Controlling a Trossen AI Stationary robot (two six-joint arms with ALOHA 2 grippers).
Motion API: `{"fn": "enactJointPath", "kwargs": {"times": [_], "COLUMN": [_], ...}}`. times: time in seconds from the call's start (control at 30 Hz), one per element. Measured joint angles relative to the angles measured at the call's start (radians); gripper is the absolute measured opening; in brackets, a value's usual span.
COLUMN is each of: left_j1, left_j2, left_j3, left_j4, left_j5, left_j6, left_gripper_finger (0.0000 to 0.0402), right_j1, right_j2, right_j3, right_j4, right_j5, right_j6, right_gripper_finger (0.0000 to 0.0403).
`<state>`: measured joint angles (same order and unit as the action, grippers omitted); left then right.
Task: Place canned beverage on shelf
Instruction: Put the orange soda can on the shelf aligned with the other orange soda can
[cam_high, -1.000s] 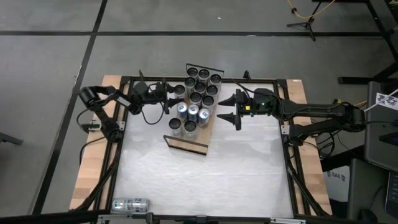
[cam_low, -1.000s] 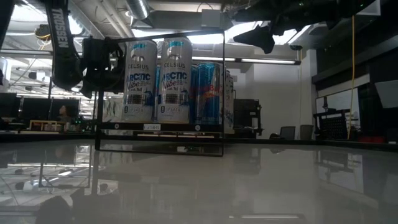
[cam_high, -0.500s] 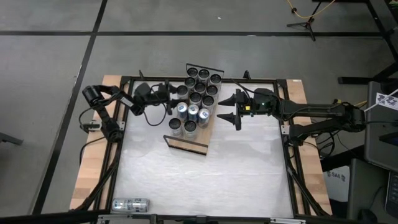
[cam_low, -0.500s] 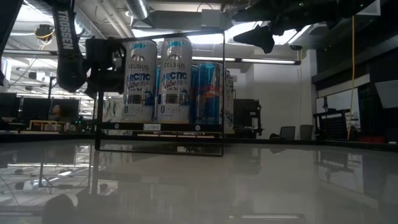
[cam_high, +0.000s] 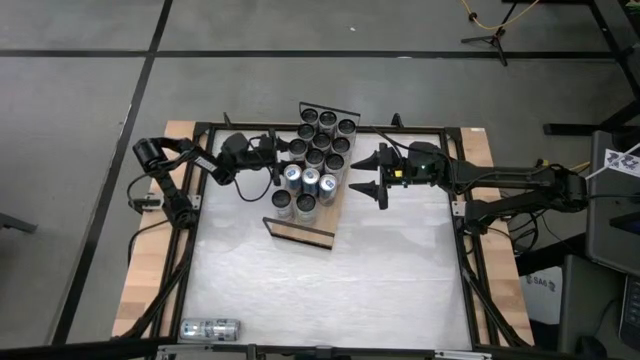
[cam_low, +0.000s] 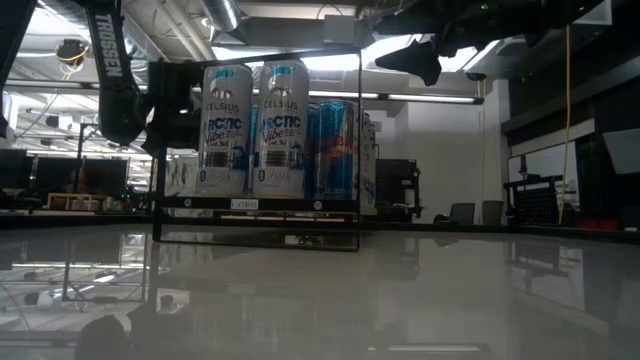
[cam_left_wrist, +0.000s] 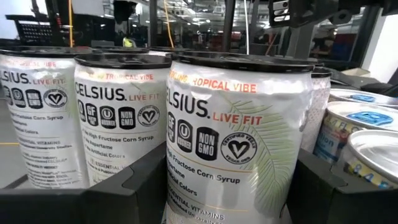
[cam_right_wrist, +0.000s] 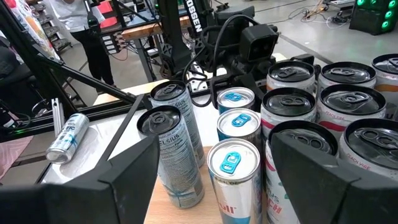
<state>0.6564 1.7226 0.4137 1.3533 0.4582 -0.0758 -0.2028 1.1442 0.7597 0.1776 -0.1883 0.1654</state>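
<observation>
Two matte-black jointed arms with looping black cables; the left arm (cam_low: 108, 70) bears white TROSSEN lettering, the right arm (cam_high: 500, 180) a green light.

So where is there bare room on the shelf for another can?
The shelf has a bare wood strip at its near end, between the front cans and the wire rail. Farther back it is packed with cans, left gripper alongside.

Cans counted: about fourteen upright, one lying down.
One shelf (cam_high: 300, 232) carries roughly nine dark-topped cans (cam_high: 328, 118), three blue-tabbed cans (cam_high: 310, 178) and two slim silver cans (cam_high: 283, 200); a single loose can (cam_high: 210, 328) lies on the desk (cam_high: 330, 290).
</observation>
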Motion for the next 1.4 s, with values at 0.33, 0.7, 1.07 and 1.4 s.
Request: {"fn": "enactJointPath", "kwargs": {"times": [0.33, 0.7, 1.07, 1.4], "left_j1": [-0.01, -0.016, -0.016, -0.016], "left_j2": [-0.001, -0.001, -0.001, -0.002], "left_j3": [0.002, 0.002, 0.001, 0.001], "left_j4": [-0.04, -0.041, -0.019, 0.05], "left_j5": [-0.024, -0.05, -0.058, -0.048], "left_j6": [0.025, 0.029, -0.027, -0.027], "left_gripper_finger": [0.0249, 0.0283, 0.0285, 0.0285], "right_j1": [0.0, 0.0, 0.0, 0.0], "right_j2": [0.0, 0.0, 0.0, 0.0], "right_j3": [0.0, 0.0, 0.0, 0.0], "right_j4": [-0.001, -0.001, -0.001, -0.001], "right_j5": [0.0, 0.0, 0.0, 0.0], "right_j6": [0.0, 0.001, 0.001, -0.013], "right_gripper_finger": [0.0303, 0.0303, 0.0303, 0.0303]}}
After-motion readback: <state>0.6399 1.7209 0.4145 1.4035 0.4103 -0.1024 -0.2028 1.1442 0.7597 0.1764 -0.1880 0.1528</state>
